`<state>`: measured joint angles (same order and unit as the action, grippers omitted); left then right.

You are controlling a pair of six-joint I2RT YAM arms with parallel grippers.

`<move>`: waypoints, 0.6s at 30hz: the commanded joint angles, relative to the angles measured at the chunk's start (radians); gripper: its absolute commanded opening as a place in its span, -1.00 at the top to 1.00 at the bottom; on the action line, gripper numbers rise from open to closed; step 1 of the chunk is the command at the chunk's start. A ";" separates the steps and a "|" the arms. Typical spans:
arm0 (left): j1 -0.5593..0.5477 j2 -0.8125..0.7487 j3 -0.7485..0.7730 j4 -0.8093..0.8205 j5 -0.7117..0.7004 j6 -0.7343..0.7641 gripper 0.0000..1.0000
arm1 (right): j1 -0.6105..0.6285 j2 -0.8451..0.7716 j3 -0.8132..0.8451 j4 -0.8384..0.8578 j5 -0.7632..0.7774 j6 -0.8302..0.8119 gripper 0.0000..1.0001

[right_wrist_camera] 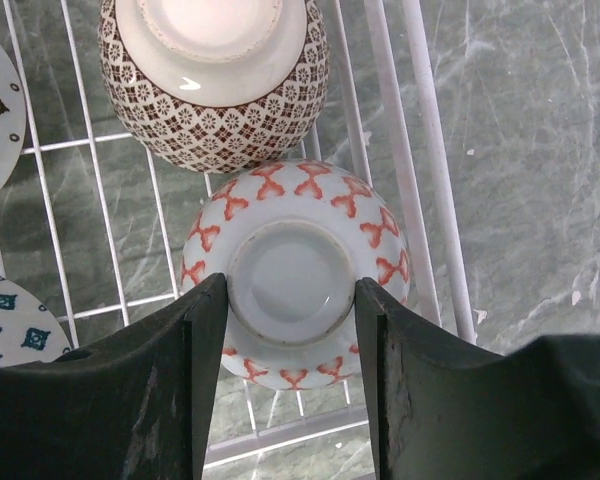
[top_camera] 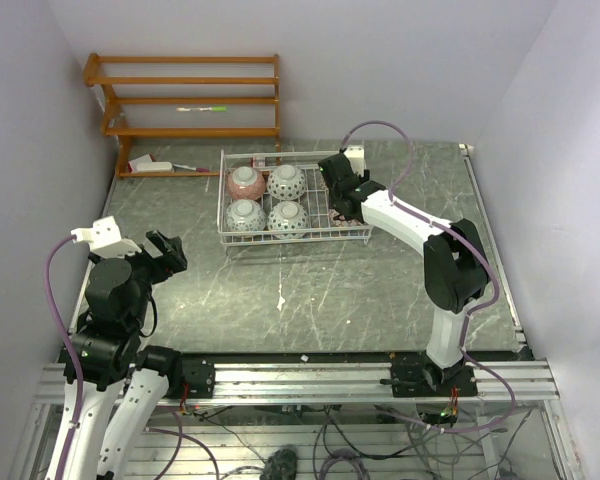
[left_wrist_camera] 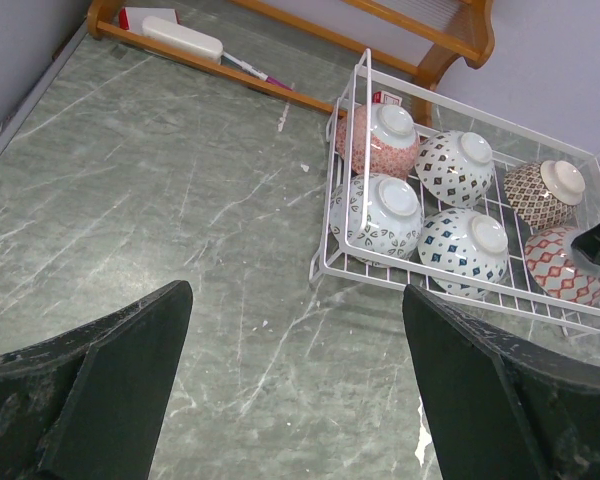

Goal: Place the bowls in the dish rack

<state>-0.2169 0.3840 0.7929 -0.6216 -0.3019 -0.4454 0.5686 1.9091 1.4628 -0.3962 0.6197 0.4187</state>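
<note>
The right hand (right_wrist_camera: 291, 285) straddled the foot ring, probably its narrowest hold, of the inverted red-and-white ceramic bowl (right_wrist_camera: 295, 205). The bowl sat at the right end of the white wire dish rack (top_camera: 223, 200), centre frame. Whether the hand was gripping or releasing could not be told. The left hand (left_wrist_camera: 295, 290) hung wide open over the surface at lower left.

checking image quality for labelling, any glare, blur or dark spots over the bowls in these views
Top external: even light, soft detail, right arm covers part of the dish rack. Left wrist: bowls sharp, no glare. Right wrist: small glints on the brown bowl and red-cross bowl; right gripper dark.
</note>
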 commanded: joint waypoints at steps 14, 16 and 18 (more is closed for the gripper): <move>0.013 -0.010 -0.001 0.017 0.015 0.002 -0.95 | -0.001 -0.138 -0.069 0.085 -0.135 0.011 0.24; 0.013 -0.010 -0.001 0.017 0.015 0.002 -0.95 | -0.001 -0.152 -0.077 0.094 -0.154 0.018 0.25; 0.013 -0.010 -0.001 0.017 0.015 0.003 -0.95 | -0.001 -0.166 -0.089 0.107 -0.170 0.023 0.25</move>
<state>-0.2169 0.3840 0.7933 -0.6216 -0.3019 -0.4454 0.5663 1.8076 1.3888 -0.3656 0.4892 0.4255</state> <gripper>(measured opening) 0.976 0.475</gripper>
